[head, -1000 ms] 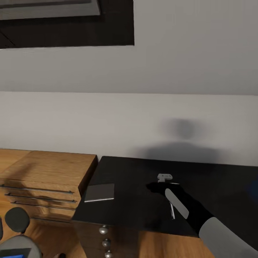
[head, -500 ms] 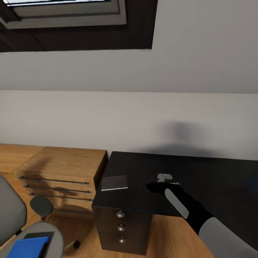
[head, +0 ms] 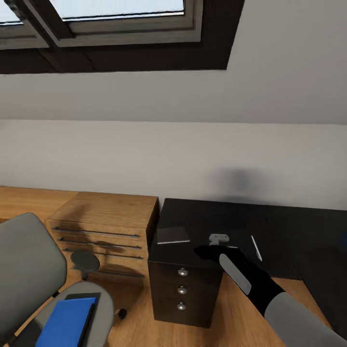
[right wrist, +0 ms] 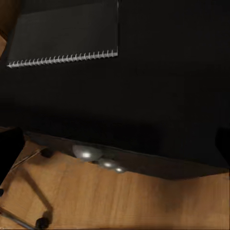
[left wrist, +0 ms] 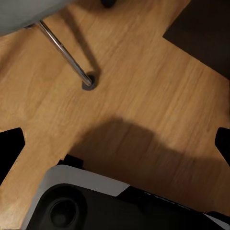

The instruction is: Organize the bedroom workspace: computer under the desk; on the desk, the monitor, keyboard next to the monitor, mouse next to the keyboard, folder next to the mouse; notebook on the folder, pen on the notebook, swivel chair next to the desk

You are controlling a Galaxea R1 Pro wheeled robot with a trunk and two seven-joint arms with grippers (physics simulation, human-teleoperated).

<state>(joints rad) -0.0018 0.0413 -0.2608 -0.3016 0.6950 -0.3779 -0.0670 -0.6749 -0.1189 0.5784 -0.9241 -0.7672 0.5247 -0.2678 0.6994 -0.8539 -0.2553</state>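
1. The notebook (head: 173, 235) lies flat near the left end of the black desk top (head: 289, 226), above the drawers with round silver knobs (head: 182, 289); in the right wrist view its spiral-bound edge (right wrist: 64, 36) shows pale against the dark top.
2. The pen (head: 256, 248), a thin white stick, lies on the desk well to the right of the notebook, apart from it.
3. The right gripper (head: 219, 242) hovers over the desk's front edge between notebook and pen, touching neither. The black forearm reaches in from the lower right, rising toward the desk. Nothing is between the fingers; both fingertips sit at opposite edges of the right wrist view, so the jaws are spread.
4. The blue folder (head: 67, 322) rests on the seat of the grey swivel chair (head: 26, 274), left of the desk.
5. The left wrist view looks down on the wood floor (left wrist: 143, 96) and a silver chair leg (left wrist: 64, 50); its dark fingertips sit at the frame's sides, jaws spread and empty.
6. A light wood cabinet (head: 108, 217) with bar handles stands beside the desk.
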